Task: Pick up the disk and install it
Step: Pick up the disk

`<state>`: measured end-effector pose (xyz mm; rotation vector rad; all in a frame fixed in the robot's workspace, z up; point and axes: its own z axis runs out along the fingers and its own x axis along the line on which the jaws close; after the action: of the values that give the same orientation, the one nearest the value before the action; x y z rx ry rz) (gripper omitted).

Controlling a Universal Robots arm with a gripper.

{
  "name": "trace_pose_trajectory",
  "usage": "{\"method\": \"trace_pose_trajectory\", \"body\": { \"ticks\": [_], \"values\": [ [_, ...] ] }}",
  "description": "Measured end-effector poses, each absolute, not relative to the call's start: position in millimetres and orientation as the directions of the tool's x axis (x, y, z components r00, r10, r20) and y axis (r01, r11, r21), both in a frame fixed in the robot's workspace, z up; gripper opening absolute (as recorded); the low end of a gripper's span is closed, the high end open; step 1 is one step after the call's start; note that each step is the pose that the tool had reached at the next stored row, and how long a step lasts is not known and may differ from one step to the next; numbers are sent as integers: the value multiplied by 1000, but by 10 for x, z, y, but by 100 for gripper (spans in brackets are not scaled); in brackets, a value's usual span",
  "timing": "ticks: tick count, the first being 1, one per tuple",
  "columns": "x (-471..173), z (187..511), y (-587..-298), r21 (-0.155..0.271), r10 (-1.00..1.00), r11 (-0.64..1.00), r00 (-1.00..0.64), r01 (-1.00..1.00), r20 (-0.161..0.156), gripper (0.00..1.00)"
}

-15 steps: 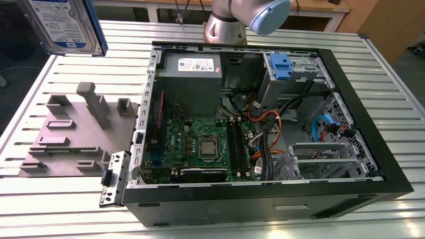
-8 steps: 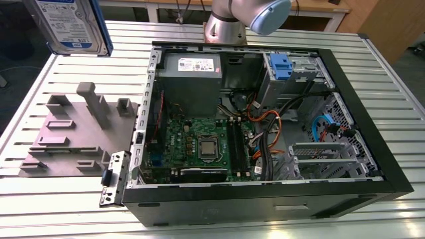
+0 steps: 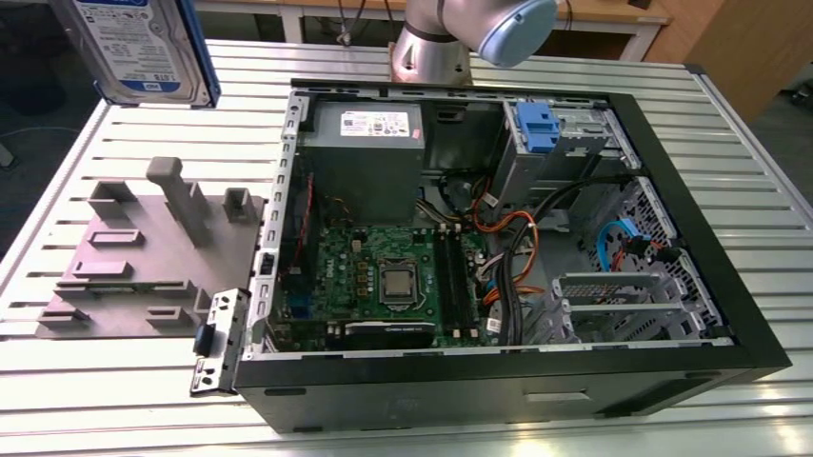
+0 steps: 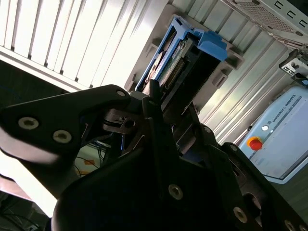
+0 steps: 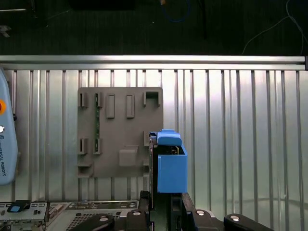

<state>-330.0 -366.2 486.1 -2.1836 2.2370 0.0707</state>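
Above the table (image 3: 89,419), at the exterior view's upper left, the disk (image 3: 137,48) hangs clear of the surface. It has a silver metal body, a white-and-blue label facing the camera, and a blue plastic rail along one edge. Both wrist views show it edge-on (image 5: 171,166), and the second wrist view shows a connector row on its end (image 4: 180,62). The claw (image 4: 161,103) is closed on the disk, one finger on each side. A grey fixture plate (image 5: 120,130) lies on the table below the disk. An open computer case (image 3: 508,381) sits just beside the plate.
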Motion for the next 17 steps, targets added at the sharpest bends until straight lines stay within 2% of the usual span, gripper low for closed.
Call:
{"method": "trace_pose_trajectory", "body": {
  "ticks": [17],
  "values": [
    [-3251, 4875, -3661, 22, -999, 24, -24, -999, -42, 35]
  ]
}}
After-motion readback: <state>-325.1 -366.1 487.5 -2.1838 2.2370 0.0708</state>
